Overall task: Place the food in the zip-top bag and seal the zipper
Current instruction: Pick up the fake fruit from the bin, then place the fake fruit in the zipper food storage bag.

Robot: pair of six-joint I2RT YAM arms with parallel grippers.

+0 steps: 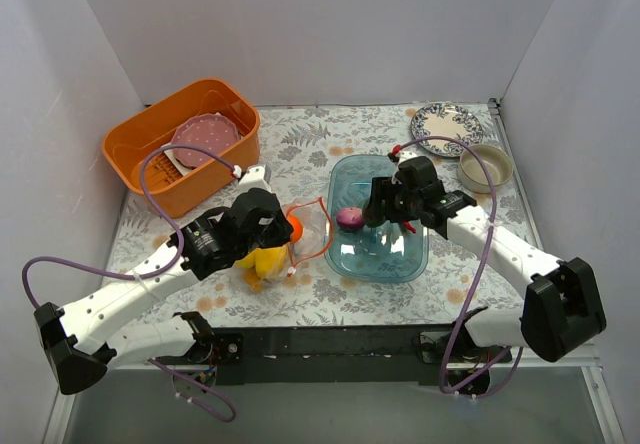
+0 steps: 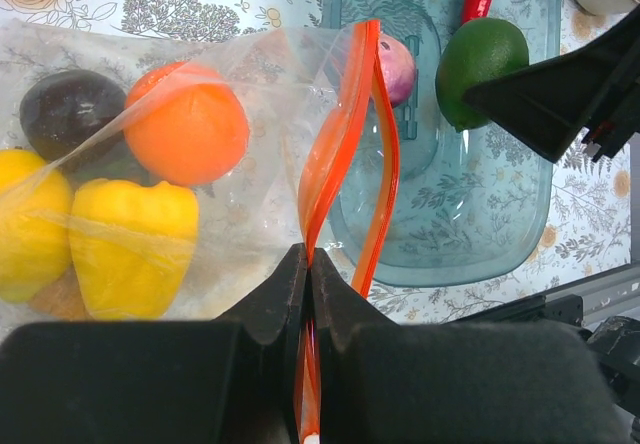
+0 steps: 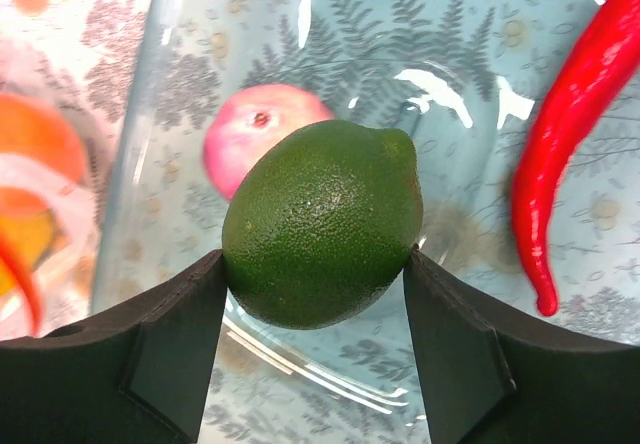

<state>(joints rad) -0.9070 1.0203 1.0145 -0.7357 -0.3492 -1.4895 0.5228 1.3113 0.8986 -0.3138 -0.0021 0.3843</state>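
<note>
The clear zip-top bag (image 2: 250,94) lies left of the blue tray (image 2: 480,224). Inside it are an orange (image 2: 190,134), a yellow pepper (image 2: 135,239), a lemon (image 2: 25,224) and a dark round fruit (image 2: 65,109). My left gripper (image 2: 310,259) is shut on the middle of one side of the orange-red zipper (image 2: 340,134), and the bag's mouth gapes toward the tray. My right gripper (image 3: 315,264) is shut on a green lime (image 3: 322,224), held just above the tray (image 3: 400,24). A purple onion (image 3: 245,134) and a red chili (image 3: 565,134) lie in the tray.
An orange basket (image 1: 150,144) with a pink plate (image 1: 207,139) in it stands at the back left. A patterned plate (image 1: 445,124) and a beige bowl (image 1: 485,167) sit at the back right. White walls close in three sides.
</note>
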